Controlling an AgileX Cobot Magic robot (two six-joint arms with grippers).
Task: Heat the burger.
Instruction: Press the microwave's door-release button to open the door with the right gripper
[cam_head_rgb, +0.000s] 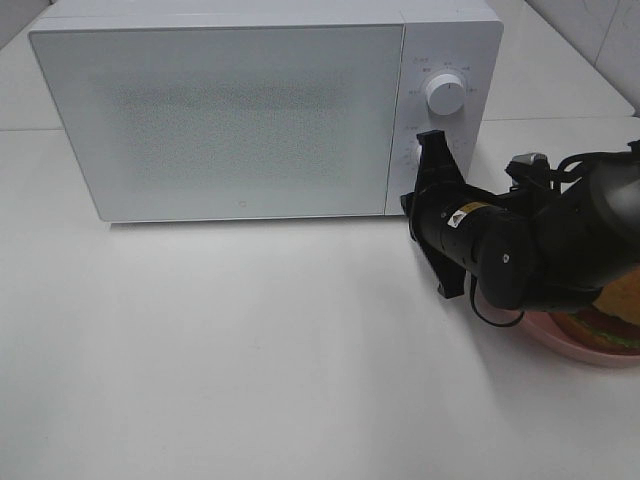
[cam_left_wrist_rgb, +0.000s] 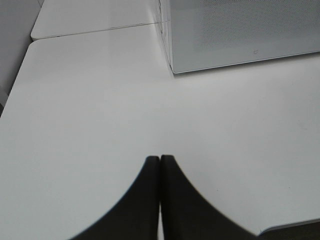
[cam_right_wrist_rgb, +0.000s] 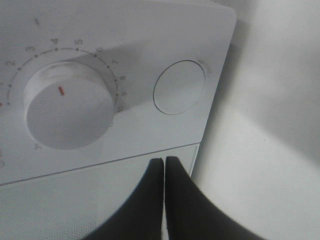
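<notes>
The burger (cam_head_rgb: 612, 322) lies on a round pink plate (cam_head_rgb: 560, 340) at the right edge of the table, mostly hidden behind my right arm. The white microwave (cam_head_rgb: 220, 120) stands at the back with its door closed. My right gripper (cam_head_rgb: 431, 142) (cam_right_wrist_rgb: 163, 161) is shut and empty, its tips just in front of the microwave's control panel, by the seam between door and panel. Close to the tips are a dial (cam_right_wrist_rgb: 67, 112) with a red mark and a round button (cam_right_wrist_rgb: 179, 94). My left gripper (cam_left_wrist_rgb: 160, 158) is shut and empty over bare table, left of the microwave (cam_left_wrist_rgb: 240, 30).
The upper dial (cam_head_rgb: 444, 93) sits on the panel above my right gripper. The white table (cam_head_rgb: 250, 350) stretches in front of the microwave. A table seam (cam_left_wrist_rgb: 95, 30) runs behind the left side.
</notes>
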